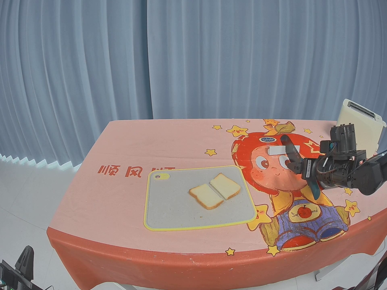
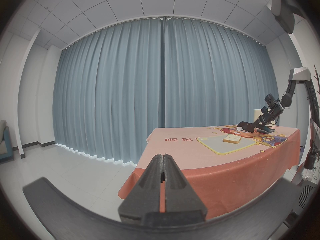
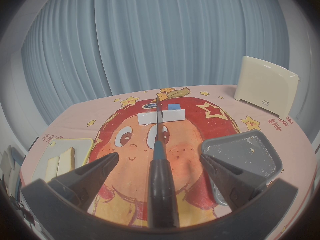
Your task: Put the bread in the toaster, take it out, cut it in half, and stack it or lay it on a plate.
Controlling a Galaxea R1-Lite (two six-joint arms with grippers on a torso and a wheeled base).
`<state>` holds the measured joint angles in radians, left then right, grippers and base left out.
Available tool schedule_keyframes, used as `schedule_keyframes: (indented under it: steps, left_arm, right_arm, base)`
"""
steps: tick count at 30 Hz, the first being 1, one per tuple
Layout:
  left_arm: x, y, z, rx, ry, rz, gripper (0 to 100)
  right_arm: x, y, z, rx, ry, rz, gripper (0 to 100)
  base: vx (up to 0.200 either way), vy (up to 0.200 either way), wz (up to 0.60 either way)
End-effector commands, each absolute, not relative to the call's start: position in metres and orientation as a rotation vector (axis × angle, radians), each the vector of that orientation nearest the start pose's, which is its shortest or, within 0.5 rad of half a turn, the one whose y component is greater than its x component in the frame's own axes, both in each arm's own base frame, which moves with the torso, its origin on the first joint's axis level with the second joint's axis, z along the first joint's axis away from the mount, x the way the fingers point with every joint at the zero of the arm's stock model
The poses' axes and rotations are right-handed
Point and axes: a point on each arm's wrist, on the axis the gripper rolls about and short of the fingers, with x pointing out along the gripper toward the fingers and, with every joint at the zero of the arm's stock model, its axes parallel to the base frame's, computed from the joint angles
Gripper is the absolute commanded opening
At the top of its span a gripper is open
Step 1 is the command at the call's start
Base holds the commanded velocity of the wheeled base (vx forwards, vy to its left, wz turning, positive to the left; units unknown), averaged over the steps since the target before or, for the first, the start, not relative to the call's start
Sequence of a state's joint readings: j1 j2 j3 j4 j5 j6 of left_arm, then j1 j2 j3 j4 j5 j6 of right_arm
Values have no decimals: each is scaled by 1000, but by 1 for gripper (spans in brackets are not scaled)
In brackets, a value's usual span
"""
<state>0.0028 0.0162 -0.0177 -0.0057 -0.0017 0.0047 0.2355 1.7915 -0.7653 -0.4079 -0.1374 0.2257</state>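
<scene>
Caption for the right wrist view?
Right gripper with open jaws flanks the knife; bread halves lie on the cutting board.

The two bread halves [image 1: 215,191] lie on the cutting board [image 1: 169,210] with open air above and bare table [image 1: 121,146] to its left and behind it. To the right, passage is narrowed by the right claw [image 1: 300,166], the knife [image 3: 160,144] lying between its spread fingers with the blade on a white rest [image 3: 175,116], the grey tray [image 3: 243,154] just beside it, and the toaster [image 1: 363,127] at the far edge.

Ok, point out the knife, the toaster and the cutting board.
knife [image 3: 160,174], right wrist view, on its dark handle.
toaster [image 3: 266,84], right wrist view, on its cream side wall.
cutting board [image 1: 169,208], head view, on bare grey surface.
</scene>
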Motion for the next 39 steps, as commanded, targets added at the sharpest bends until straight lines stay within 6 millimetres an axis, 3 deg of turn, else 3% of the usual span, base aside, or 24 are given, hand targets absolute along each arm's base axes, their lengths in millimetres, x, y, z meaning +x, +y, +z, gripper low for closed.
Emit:
schedule_keyframes:
  steps: [1,11,20,31,35,39]
  left_arm:
    - [-23,0,76,5,-6,2,0]
    - [-23,0,76,5,-6,2,0]
    - [-23,0,76,5,-6,2,0]
    - [-23,0,76,5,-6,2,0]
    - [-23,0,76,5,-6,2,0]
    - [-23,0,76,5,-6,2,0]
  right_arm:
    - [295,68,126,106,604,27,100]
    - [288,67,140,113,561,36,100]
    - [267,75,165,128,483,92,100]
    - [256,77,172,132,461,118,100]
    - [233,76,195,157,378,151,100]
    - [223,77,203,247,351,152,100]
  base:
    - [0,0,0]
    - [0,0,0]
    - [0,0,0]
    - [0,0,0]
    - [0,0,0]
    - [0,0,0]
